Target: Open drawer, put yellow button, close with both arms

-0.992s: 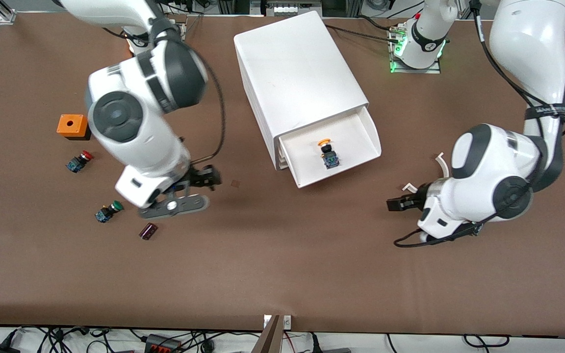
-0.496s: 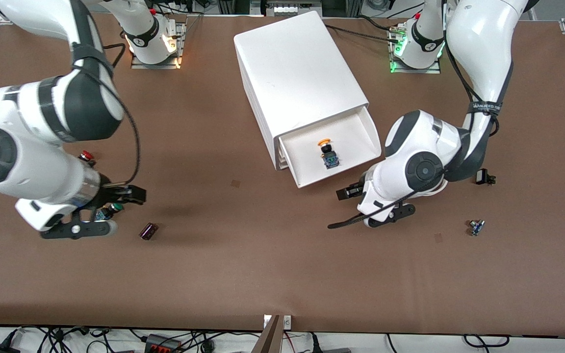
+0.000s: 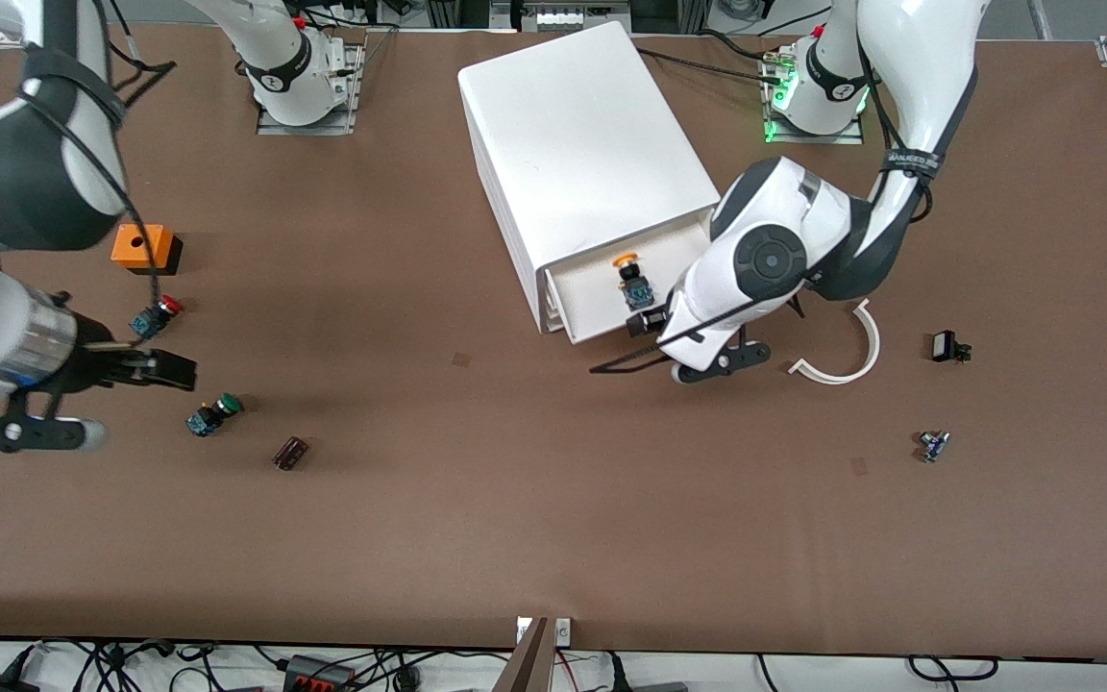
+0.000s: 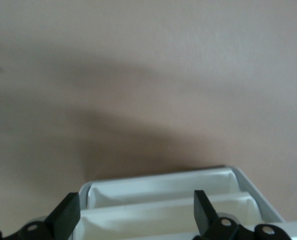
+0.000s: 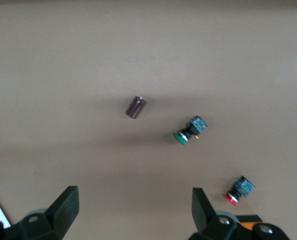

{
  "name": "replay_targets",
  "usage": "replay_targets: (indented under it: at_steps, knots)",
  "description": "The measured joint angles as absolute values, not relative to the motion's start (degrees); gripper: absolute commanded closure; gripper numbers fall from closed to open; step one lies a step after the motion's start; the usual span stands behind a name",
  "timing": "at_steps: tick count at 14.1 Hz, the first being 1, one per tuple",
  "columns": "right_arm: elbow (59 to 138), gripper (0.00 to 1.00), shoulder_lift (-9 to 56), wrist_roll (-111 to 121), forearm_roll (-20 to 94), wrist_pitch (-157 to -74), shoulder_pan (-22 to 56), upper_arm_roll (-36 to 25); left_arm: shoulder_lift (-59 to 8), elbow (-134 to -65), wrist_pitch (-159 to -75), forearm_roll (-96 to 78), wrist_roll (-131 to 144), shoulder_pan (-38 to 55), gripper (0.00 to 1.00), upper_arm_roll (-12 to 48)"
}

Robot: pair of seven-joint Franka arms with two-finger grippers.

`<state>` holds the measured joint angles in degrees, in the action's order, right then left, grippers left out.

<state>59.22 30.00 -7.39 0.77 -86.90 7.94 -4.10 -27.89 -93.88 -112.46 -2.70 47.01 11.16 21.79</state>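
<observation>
The white cabinet [image 3: 582,144] stands at mid-table with its top drawer [image 3: 584,296] partly out. The yellow button [image 3: 630,276] lies inside the drawer. My left gripper [image 3: 645,327] is open and right at the drawer's front edge. In the left wrist view the gripper [image 4: 136,216] has its fingers wide apart, with the white drawer fronts [image 4: 163,200] between them. My right gripper [image 3: 177,370] is open and empty, high over the table at the right arm's end. It also shows in the right wrist view [image 5: 133,207].
At the right arm's end lie an orange box [image 3: 140,247], a red-capped button [image 3: 158,315], a green-capped button [image 3: 212,415] and a dark cylinder [image 3: 290,453]. At the left arm's end lie a white curved piece [image 3: 842,360], a small black part [image 3: 946,346] and a small blue part [image 3: 933,445].
My left arm has swung in to the drawer front, and the drawer with the yellow button has slid partly into the cabinet. My right arm has drawn away toward its end of the table.
</observation>
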Motion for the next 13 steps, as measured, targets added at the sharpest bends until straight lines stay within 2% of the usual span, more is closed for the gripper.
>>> replay_targets:
  at_steps: [5, 13]
  knots:
    - [69.8, 0.0, 20.2, 0.9, 0.8, -90.0, 1.5, -4.0, -27.9, -96.2, -111.1, -2.7, 47.4, 11.0, 0.0, 26.0]
    - [77.7, 0.0, 13.0, 2.6, 0.8, -90.4, -1.3, -3.7, -27.8, -96.3, -107.3, -3.2, 47.8, 10.7, 0.0, 27.9]
